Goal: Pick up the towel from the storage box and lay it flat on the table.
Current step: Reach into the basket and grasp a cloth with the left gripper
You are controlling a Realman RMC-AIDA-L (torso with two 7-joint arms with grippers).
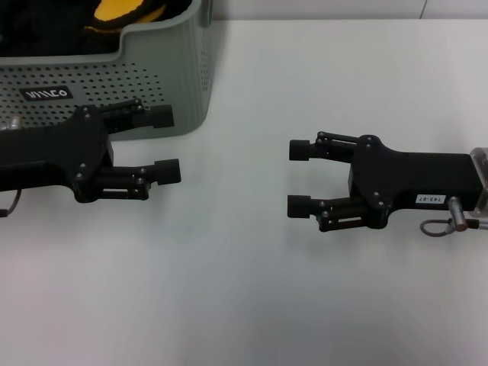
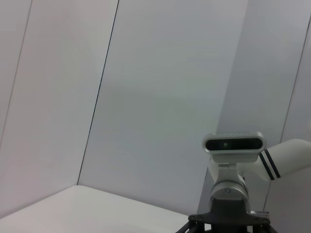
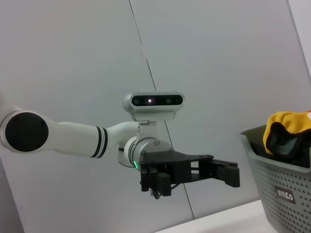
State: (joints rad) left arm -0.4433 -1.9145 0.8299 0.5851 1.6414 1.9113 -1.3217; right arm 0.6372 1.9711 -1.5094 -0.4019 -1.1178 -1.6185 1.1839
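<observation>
The white surface (image 1: 244, 290) lies bare around both arms, with pale grey wall panels behind. The storage box (image 1: 164, 72) sits at its far left, a yellow cloth (image 1: 122, 14) and dark fabric heaped inside. The left gripper (image 1: 169, 144) and right gripper (image 1: 299, 178) hover with fingers spread, holding nothing.

Pale grey panelled walls (image 2: 165, 97), thin dark seams, soft even light
</observation>
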